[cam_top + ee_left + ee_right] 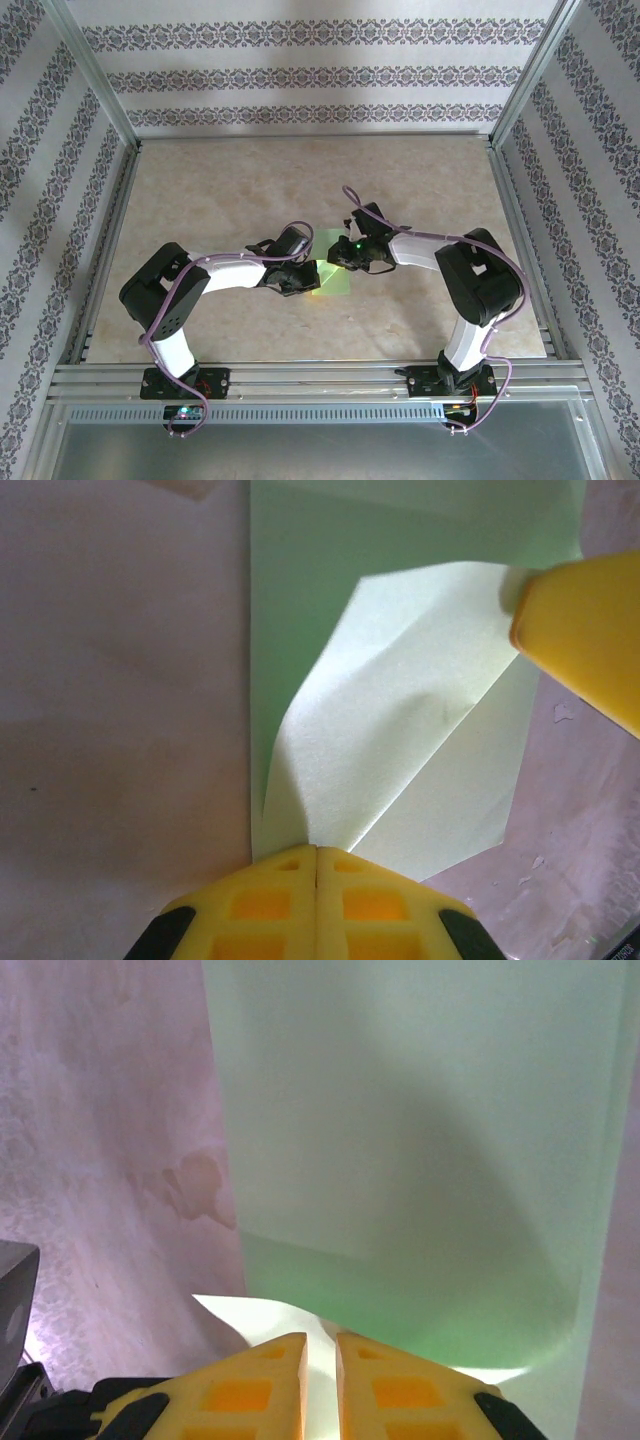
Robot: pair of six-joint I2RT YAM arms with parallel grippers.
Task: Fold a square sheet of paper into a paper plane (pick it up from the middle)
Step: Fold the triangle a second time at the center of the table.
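the desk [200, 200] is a pale stone-patterned top. the left arm [170, 300] and right arm [480, 280] reach in from its near edge and meet near its middle.

the square sheet of paper [300, 600] lies doubled there between the two arms, light green and plain. one flap [400, 710] is turned over onto it, showing a paler underside. the flap looks bowed rather than pressed flat, and no sharp crease shows.

the left end effector [317, 852] has its fingertips pressed together at the sheet's edge, where the flap narrows. i cannot tell whether any paper is caught between them. the right end effector [320, 1338] stands with a narrow slit between its fingertips, at the flap's far corner. it does not seem to be clamped on the paper.

my judgement is that the task is in its early part. a first corner fold is begun but not creased. the centre fold is made, the matching corner and the wings are left, and no dart shape exists yet.

no brand, label or writing can be read anywhere.
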